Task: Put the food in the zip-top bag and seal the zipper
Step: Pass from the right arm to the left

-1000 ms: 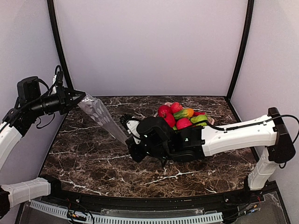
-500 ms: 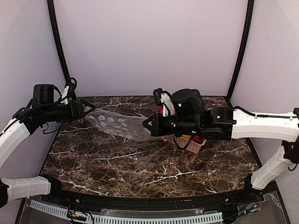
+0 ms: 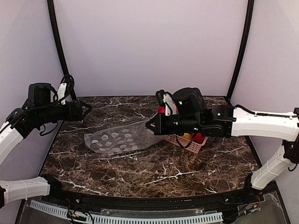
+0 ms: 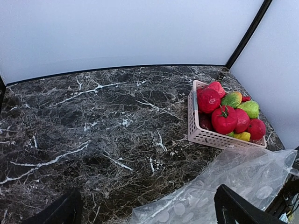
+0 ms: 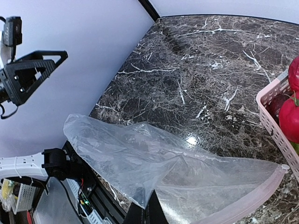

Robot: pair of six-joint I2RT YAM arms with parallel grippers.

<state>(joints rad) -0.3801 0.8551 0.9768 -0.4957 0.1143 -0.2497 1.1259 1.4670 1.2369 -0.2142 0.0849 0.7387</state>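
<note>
The zip-top bag (image 3: 119, 139) is clear with whitish dots. One end is pinched in my right gripper (image 3: 150, 125), which is shut on it. The rest sags leftward, its far end in the air above the marble. In the right wrist view the bag (image 5: 163, 158) hangs from the shut right gripper (image 5: 150, 211), and the pinkish zipper (image 5: 252, 200) runs along its lower right edge. My left gripper (image 3: 84, 110) is open, up and to the left of the bag, holding nothing. In the left wrist view the bag is at the lower right. The food (image 4: 224, 119), glossy red and green fruits, fills the pink basket (image 4: 219, 140).
The pink basket (image 3: 189, 142) sits at the back right, partly hidden under my right arm, with a red fruit (image 3: 161, 110) showing behind the wrist. The dark marble table (image 3: 140, 172) is enclosed by pale walls with black corner posts.
My left gripper opened and let go of the bag, whose left end is dropping through the air above the table. The right gripper moved to the middle, still holding its end.
</note>
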